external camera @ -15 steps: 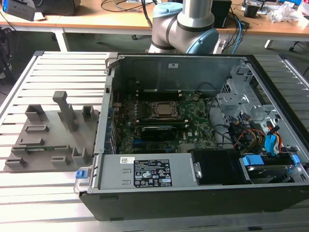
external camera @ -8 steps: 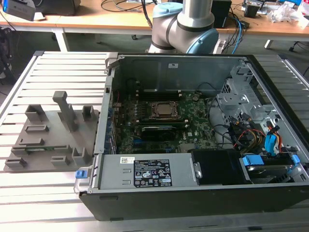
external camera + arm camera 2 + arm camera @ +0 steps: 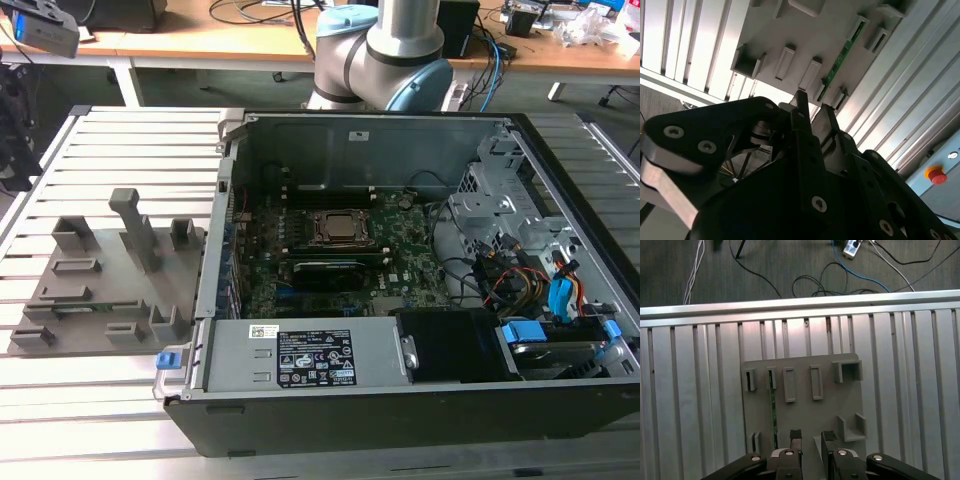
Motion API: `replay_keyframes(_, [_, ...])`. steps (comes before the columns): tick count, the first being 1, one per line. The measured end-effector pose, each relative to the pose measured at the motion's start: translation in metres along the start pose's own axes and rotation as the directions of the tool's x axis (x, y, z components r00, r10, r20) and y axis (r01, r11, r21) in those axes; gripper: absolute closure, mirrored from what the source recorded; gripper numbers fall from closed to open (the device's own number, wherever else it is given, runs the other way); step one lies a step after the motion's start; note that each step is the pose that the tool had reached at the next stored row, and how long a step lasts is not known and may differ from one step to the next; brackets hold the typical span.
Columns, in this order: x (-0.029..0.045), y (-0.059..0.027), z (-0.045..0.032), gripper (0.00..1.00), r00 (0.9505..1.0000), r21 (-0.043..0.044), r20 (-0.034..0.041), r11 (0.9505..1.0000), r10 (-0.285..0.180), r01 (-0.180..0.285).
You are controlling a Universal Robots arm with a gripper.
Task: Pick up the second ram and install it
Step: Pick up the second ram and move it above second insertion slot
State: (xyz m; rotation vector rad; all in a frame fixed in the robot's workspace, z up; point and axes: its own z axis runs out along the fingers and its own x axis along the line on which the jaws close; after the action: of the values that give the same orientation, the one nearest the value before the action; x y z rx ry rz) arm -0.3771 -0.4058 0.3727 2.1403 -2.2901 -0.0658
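The second ram (image 3: pixel 773 410) is a slim green stick standing on edge in a slot of the grey holder plate (image 3: pixel 805 385). It also appears in the second wrist view as a green strip (image 3: pixel 840 60) on that plate. My gripper (image 3: pixel 811 436) hovers above the plate's near edge, a short way beside the stick and not touching it. Its two black fingers (image 3: pixel 796 436) stand apart with nothing between them. In the second wrist view the gripper (image 3: pixel 814 112) points at the plate near the stick's end. The same holder plate (image 3: pixel 100 270) lies at the exterior view's left.
An open computer case (image 3: pixel 400 300) lies at the exterior view's right, with the green motherboard (image 3: pixel 400 265), the CPU socket (image 3: pixel 340 228) and black memory slots (image 3: pixel 330 188) inside. The holder carries upright blocks (image 3: pixel 135 225). The slatted metal table (image 3: pixel 690 390) ends at an edge, with cables on the floor (image 3: pixel 840 280).
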Motion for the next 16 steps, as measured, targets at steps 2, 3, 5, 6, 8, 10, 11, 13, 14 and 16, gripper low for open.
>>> replay_keyframes(2, [0.0, 0.0, 0.0015, 0.7, 1.0, 0.0, 0.0, 1.0, 0.0, 0.0])
replay_keyframes(3, [0.0, -0.0001, 0.0022, 0.7, 1.0, 0.0, 0.0, 1.0, 0.0, 0.0])
replay_keyframes(5, [0.0001, -0.0001, 0.0044, 0.7, 1.0, 0.0, 0.0, 1.0, 0.0, 0.0])
replay_keyframes(6, [0.0002, -0.0002, 0.0065, 0.7, 1.0, 0.0001, 0.0, 1.0, 0.0, 0.0])
replay_keyframes(8, [0.0002, -0.0004, 0.0098, 0.7, 1.0, 0.0, -0.0001, 1.0, -0.001, 0.001])
replay_keyframes(10, [0.0003, -0.0004, 0.0121, 0.7, 1.0, 0.0, 0.0, 1.0, -0.001, 0.001])
replay_keyframes(11, [0.0003, -0.0004, 0.0128, 0.7, 1.0, 0.0, 0.0, 1.0, -0.001, 0.001])
replay_keyframes(13, [0.0004, -0.0005, 0.0153, 0.7, 1.0, 0.0, 0.0, 1.0, -0.001, 0.001])
replay_keyframes(14, [0.0004, -0.0006, 0.0164, 0.7, 1.0, -0.0001, -0.0001, 1.0, -0.001, 0.001])
replay_keyframes(16, [0.0005, -0.0006, 0.0187, 0.7, 1.0, 0.0, 0.0, 1.0, -0.001, 0.001])
